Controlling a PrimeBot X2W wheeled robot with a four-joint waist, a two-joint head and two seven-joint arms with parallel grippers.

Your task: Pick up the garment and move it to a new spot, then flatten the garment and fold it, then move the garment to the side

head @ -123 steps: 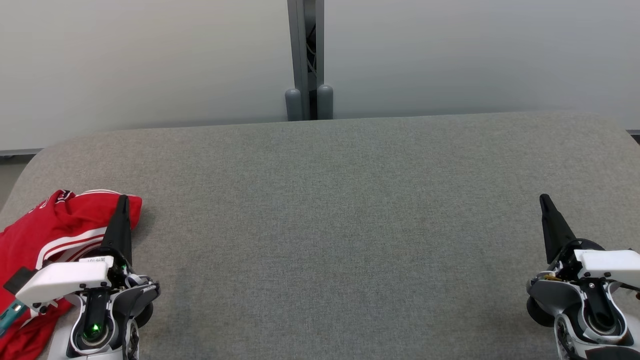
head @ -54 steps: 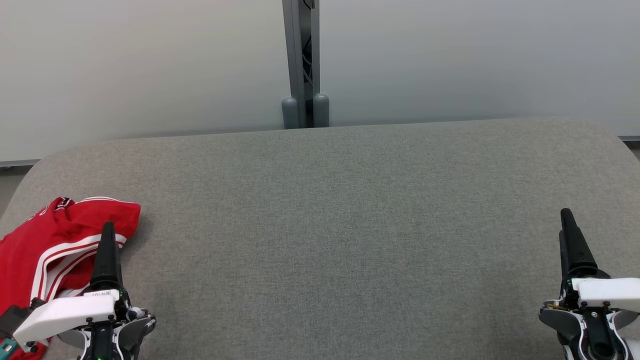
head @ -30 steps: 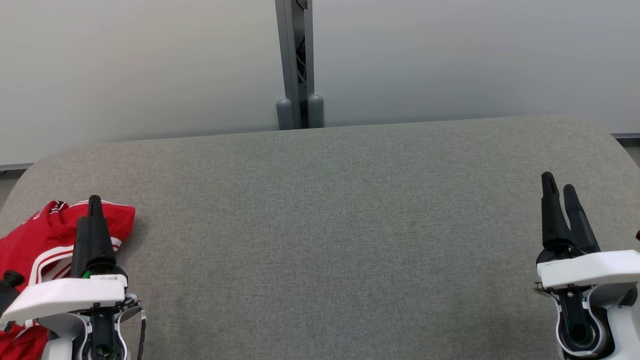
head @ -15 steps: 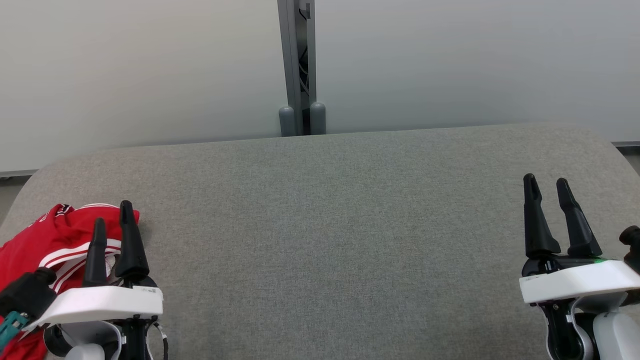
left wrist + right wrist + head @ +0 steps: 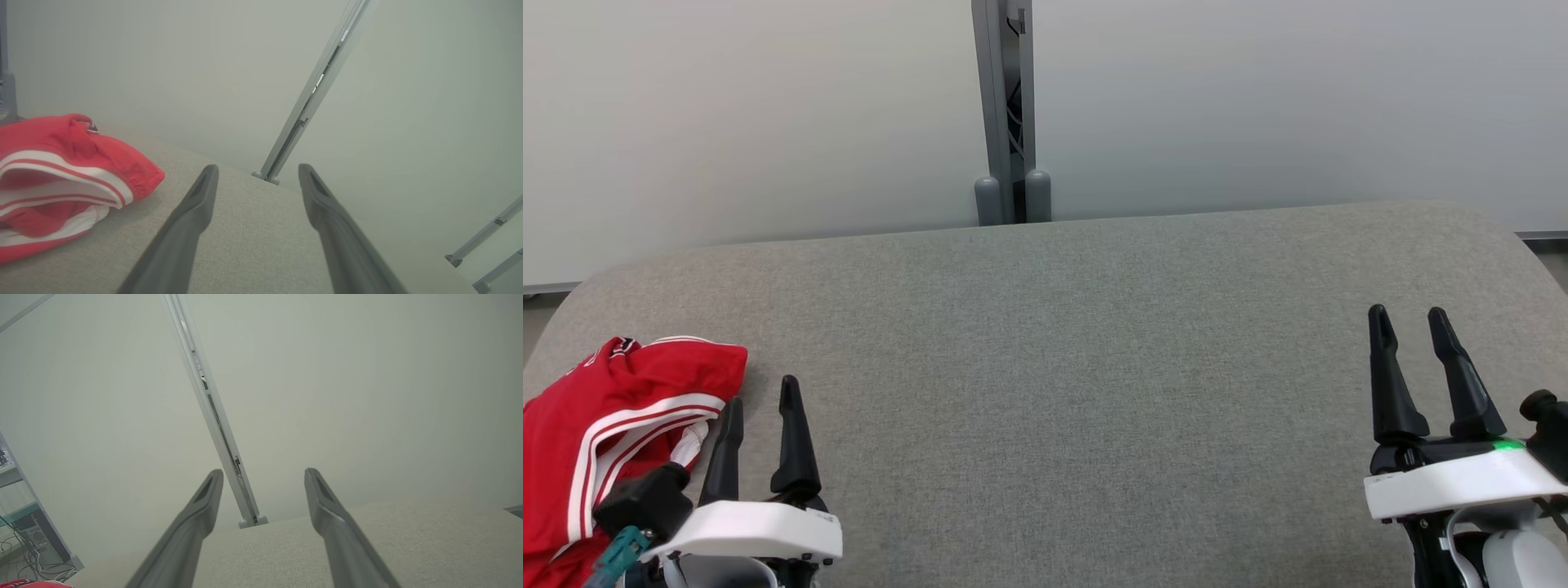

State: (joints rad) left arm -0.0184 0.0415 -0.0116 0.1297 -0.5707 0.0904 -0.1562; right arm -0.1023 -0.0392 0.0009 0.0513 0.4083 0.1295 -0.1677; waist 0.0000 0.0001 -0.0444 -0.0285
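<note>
- Head view, one desk point(image 5: 1054, 367): grey woven cloth top, rounded far corners, spanning the width of the view.
- One garment point(image 5: 613, 425): red with white stripe bands, crumpled in a heap at the left end of the desk, near the front. Its cloth runs out past the left and bottom edges of the view.
- One left claw point(image 5: 760, 394): low on the left, two dark fingers pointing up the view and spread wide, nothing between them. It stands just beside the garment's right edge. The nearer finger does not touch the cloth.
- One right claw point(image 5: 1407, 313): far right end, fingers wide apart, nothing held, over bare desk, well apart from the garment.
- One post point(image 5: 1005, 106): grey metal upright behind the far edge, between two pale wall panels point(image 5: 752, 114), with two rounded grey caps point(image 5: 988, 200) at its foot.
- Left wrist view: garment point(image 5: 61, 175) lies left of the fingers, its rolled edge showing white and red bands. Both fingers are above bare cloth top, apart from it.
- Right wrist view: fingers wide over the desk, post point(image 5: 212, 408) beyond them. A red sliver of garment point(image 5: 32, 584) and some cables point(image 5: 20, 555) sit at the lower left.
</note>
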